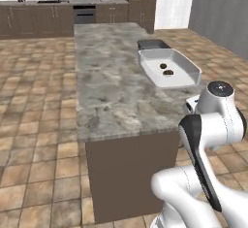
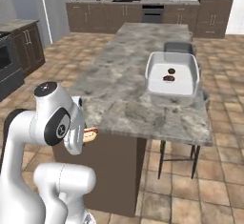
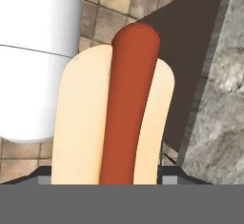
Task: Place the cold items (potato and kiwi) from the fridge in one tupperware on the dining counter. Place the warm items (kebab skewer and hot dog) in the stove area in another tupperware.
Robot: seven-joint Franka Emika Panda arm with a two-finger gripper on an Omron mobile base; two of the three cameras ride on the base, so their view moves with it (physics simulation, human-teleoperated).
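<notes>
A hot dog [image 3: 119, 118], a red sausage in a pale bun, sits between my gripper's [image 3: 107, 174] fingers, which are shut on it. In the right base view the hot dog [image 2: 90, 133] pokes out beside my hand, just off the near edge of the dining counter [image 2: 119, 75] and slightly below its top. A white tupperware [image 2: 151, 66] stands on the counter's right side with two small dark items [image 2: 168, 78] inside, too small to tell potato from kiwi. Behind it is a second, grey tupperware [image 2: 178, 47]. The kebab skewer is out of view.
The marble counter [image 1: 111, 86] runs away from me, with the white tupperware [image 1: 193, 74] and the grey one [image 1: 152, 44] along its right edge. Stool legs [image 2: 177, 161] stand under the counter's right side. Dark cabinets [image 2: 26, 44] and an oven line the left wall.
</notes>
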